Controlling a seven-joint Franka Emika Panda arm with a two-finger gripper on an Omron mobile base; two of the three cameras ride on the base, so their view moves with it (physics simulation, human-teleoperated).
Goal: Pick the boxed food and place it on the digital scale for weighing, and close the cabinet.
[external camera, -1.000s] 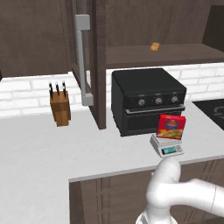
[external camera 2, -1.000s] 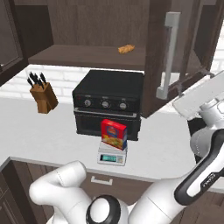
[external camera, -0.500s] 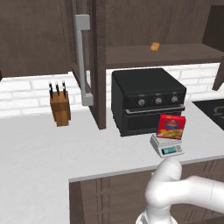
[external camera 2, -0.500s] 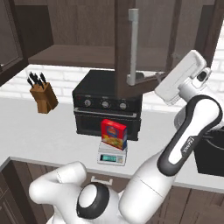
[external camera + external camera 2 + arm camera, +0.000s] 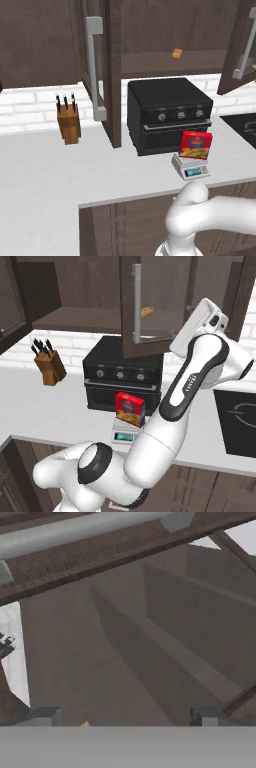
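The boxed food [image 5: 196,145] [image 5: 130,409], red-fronted, stands upright on the digital scale [image 5: 191,169] [image 5: 124,434] on the counter in front of the oven. Above, the cabinet [image 5: 165,30] has its left glass door [image 5: 102,75] swung wide open. Its right door [image 5: 147,306] [image 5: 244,47] is partly swung in. My gripper [image 5: 175,342] [image 5: 125,717] is raised against the outer face of that right door, to the right of its grey bar handle [image 5: 85,529] [image 5: 135,303]. The fingertips [image 5: 45,714] stand wide apart, open and holding nothing.
A black oven [image 5: 170,112] [image 5: 125,373] sits under the cabinet. A knife block [image 5: 68,122] [image 5: 50,366] stands to its left. A small orange lump [image 5: 177,52] [image 5: 146,311] lies on the cabinet shelf. A dark cooktop [image 5: 240,421] is at the right.
The right cabinet door has swung leftward toward closing, with my hand following it. The boxed food has stayed on the scale.
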